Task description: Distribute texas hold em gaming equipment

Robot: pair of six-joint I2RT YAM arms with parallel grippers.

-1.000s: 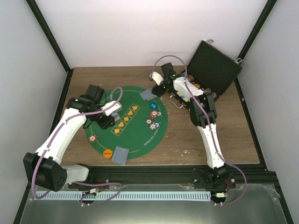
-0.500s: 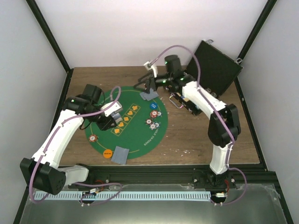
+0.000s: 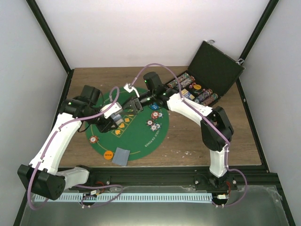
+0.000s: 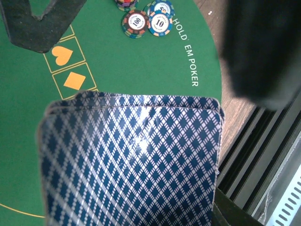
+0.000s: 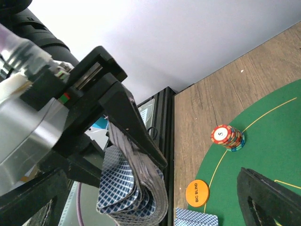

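Dealing on the green mat (image 3: pixel 141 141) is partly done. One small pile of cards (image 3: pixel 121 156) lies at the near rim, just beside the orange disc (image 3: pixel 108 154). A stack of chips (image 3: pixel 94 139) sits at the left rim close by, so that seat looks served. A few loose chips (image 3: pixel 152 124) cluster near the middle, with a blue disc (image 3: pixel 154 107) just beyond them. Over at the far right the open black case (image 3: pixel 216 66) holds rows of chips, so plenty of stock is not yet handed out. Whether the far seats have cards I can't tell, because the right arm lies across that side of the mat.

Now the claws. The left claw (image 3: pixel 115 115) is pinched narrow on the deck (image 4: pixel 131 160), a thick fan of blue-diamond backs. It holds the deck over the left half of the mat, above the orange suit boxes. The right claw (image 3: pixel 133 104) is spread wide and carries nothing. Its two fingers frame the view from its own wrist and point straight at that fan. It is near the deck but not touching it, as far as I can see. My read: the next job is to draw cards off the fan for another seat, and most of the dealing is yet to do.
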